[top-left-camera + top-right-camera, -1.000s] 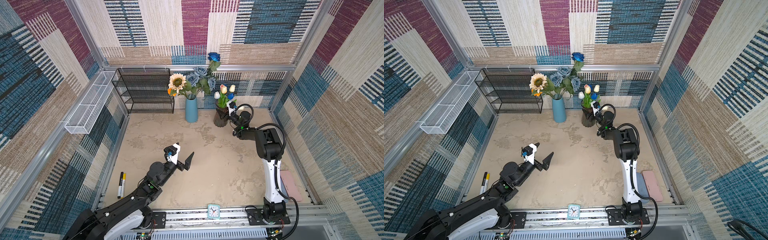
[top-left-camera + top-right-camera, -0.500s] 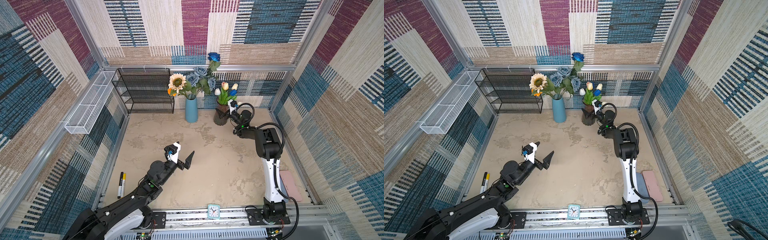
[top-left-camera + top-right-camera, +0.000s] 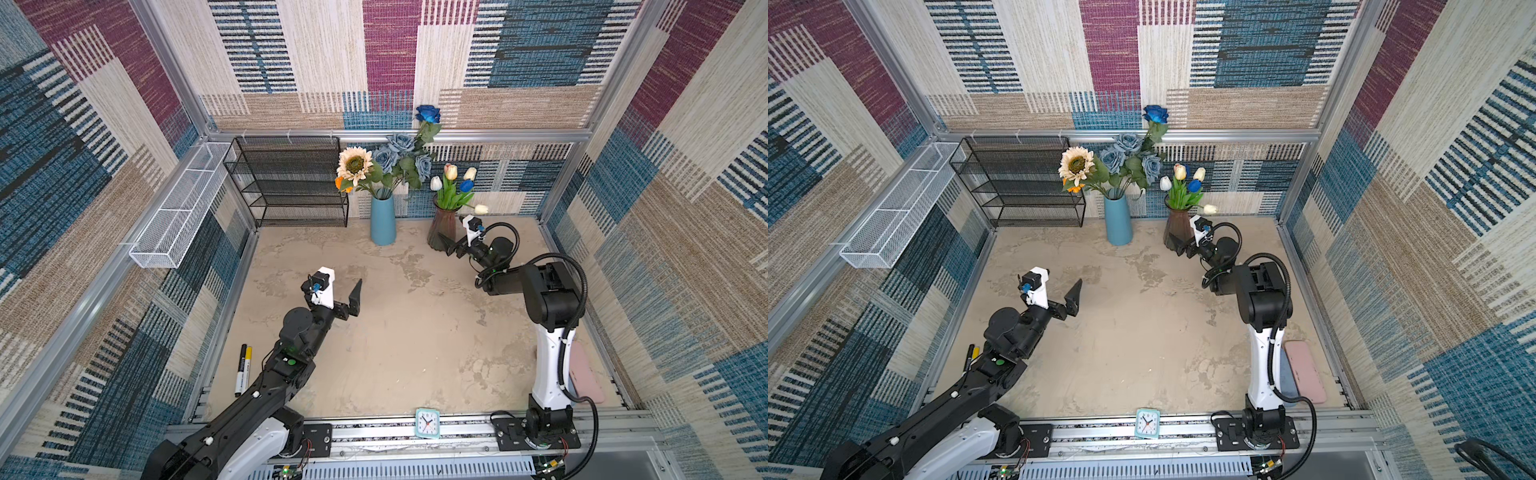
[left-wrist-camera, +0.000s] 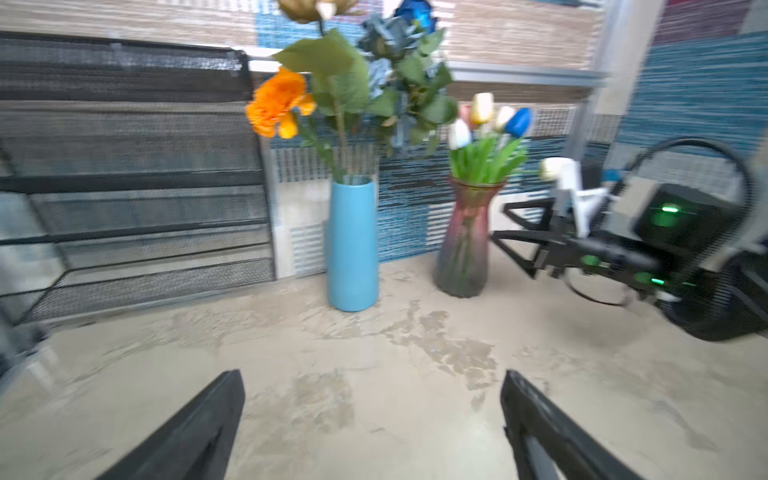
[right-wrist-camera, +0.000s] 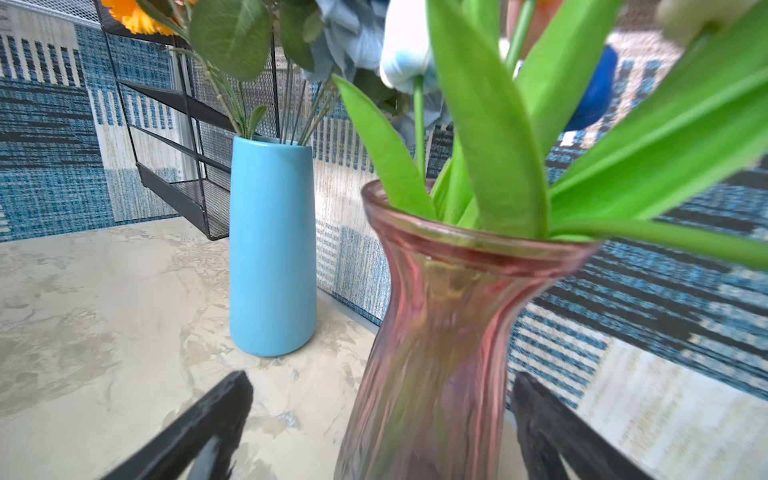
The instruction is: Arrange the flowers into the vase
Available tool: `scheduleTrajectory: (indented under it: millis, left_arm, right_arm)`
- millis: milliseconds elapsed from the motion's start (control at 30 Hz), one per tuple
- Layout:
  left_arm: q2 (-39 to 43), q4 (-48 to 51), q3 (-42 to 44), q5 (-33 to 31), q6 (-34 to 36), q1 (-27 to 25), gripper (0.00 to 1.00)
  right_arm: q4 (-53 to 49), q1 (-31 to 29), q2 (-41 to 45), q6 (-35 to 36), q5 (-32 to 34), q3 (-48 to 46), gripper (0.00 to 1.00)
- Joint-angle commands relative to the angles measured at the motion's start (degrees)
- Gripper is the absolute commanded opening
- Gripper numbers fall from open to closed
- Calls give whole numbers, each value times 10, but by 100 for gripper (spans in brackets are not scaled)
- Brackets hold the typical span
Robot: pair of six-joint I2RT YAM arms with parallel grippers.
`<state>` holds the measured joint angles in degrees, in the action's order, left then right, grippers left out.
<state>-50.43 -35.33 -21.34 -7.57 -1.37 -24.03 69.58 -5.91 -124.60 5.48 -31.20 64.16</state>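
Observation:
A tall blue vase at the back holds a cream sunflower, dusty-blue roses, a deep-blue rose and an orange bloom. To its right a pink glass vase holds tulips; one white tulip droops over its right rim. My right gripper is open, low beside the pink vase, whose body stands just beyond the spread fingertips without touching them. My left gripper hangs open and empty over the table's left middle.
A black mesh shelf stands at the back left, with a white wire basket on the left wall. Two markers lie at the left edge. A small clock sits on the front rail and a pink pad by the right wall.
My right gripper has gone from partly to fully open and dropped slightly beside the pink vase. The left arm has moved left and slightly up.

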Motion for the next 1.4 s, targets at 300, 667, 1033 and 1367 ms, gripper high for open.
scheduleTrajectory:
  millis: [300, 667, 1033, 1367]
  left_arm:
    - [-14, 190, -20, -269, 7, 99, 99]
    - [-226, -126, 56, -75, 57, 188, 99]
    - [-403, -449, 133, 65, 69, 213, 92]
    - [-381, -100, -40, 88, 18, 262, 100]
  right_arm:
    - [30, -2, 354, -90, 170, -334, 100]
    - [-100, -34, 641, -39, 495, -595, 100]
    - [109, 3, 399, 5, 388, -564, 100]
    - [44, 68, 365, -52, 322, -521, 100]
